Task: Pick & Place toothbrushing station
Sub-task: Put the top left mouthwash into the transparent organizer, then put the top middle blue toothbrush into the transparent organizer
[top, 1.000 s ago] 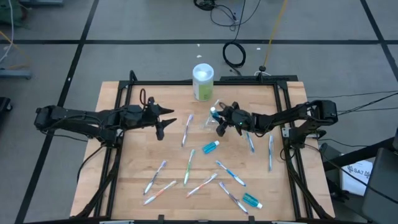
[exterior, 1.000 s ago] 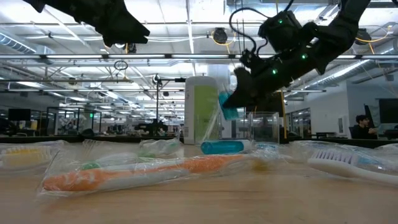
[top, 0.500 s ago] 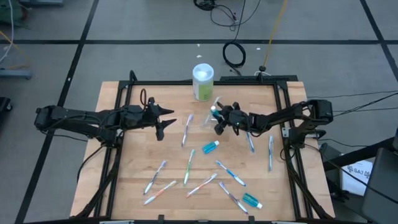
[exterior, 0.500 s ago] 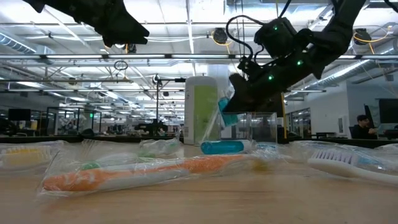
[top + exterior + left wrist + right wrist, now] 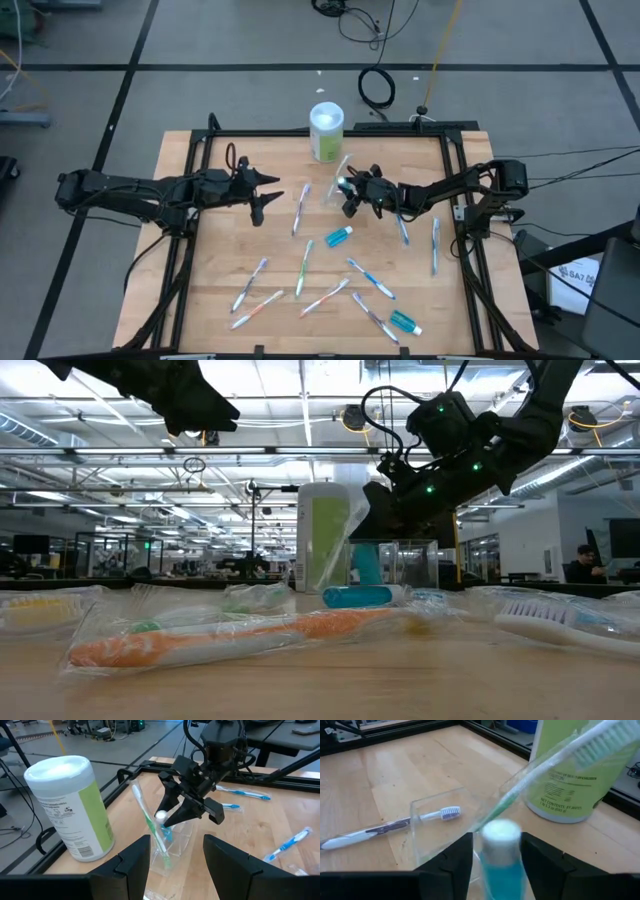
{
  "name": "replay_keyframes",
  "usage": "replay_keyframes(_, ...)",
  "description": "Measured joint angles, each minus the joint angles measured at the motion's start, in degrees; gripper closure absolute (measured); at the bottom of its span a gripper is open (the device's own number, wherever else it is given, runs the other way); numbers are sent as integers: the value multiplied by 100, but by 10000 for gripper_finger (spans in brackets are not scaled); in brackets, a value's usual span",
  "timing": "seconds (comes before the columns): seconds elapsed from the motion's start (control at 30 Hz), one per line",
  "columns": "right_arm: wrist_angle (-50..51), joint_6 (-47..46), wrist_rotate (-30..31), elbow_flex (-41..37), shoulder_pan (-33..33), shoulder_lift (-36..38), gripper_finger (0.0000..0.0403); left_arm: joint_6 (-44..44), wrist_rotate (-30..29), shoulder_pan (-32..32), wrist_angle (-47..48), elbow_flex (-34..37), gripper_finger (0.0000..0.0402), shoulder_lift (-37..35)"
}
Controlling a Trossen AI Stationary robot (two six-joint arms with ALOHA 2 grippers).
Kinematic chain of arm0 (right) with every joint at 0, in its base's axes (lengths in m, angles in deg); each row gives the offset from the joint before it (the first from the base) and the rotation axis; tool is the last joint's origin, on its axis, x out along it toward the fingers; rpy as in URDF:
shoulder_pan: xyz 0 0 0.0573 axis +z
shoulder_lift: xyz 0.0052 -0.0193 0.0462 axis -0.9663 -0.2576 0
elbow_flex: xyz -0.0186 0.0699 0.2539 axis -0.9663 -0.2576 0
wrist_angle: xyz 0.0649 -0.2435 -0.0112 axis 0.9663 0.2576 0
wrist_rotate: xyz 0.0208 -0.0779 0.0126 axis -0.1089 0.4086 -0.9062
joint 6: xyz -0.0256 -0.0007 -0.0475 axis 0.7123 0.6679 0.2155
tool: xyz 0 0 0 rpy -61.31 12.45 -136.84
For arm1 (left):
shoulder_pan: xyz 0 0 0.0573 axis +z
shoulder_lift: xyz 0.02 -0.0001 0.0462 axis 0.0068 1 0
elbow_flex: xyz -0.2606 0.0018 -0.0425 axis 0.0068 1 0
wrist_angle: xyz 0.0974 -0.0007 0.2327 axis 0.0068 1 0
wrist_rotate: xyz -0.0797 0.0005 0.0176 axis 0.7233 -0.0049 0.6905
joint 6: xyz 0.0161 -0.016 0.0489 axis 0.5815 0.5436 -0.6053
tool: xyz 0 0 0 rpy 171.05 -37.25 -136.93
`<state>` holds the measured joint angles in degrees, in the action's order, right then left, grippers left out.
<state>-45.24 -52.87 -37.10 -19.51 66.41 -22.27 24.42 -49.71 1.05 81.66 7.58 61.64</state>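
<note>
Teal tube now lower, in clear container, beneath right end effector.

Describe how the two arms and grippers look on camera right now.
Both arms are dark, slim and multi-jointed, with black cables along them. The left gripper ends in two pointed black fingers. The right gripper has angular black fingers; its wrist housing shows small green indicator lights and a looped black cable.
</note>
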Motion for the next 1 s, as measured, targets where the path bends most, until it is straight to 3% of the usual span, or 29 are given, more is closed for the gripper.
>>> replay_keyframes(0.23, -66, 2, -4, -5, 0, 0, 219, -4, 0, 0, 0, 0, 211, 0)
replay_keyframes(0.57, -106, 133, -4, -19, 0, 66, 221, -11, 2, -2, 0, 0, 211, 0)
replay_keyframes(1.0, 933, 256, -177, -29, 233, 1295, 222, -13, 7, -1, 1, 0, 211, 0)
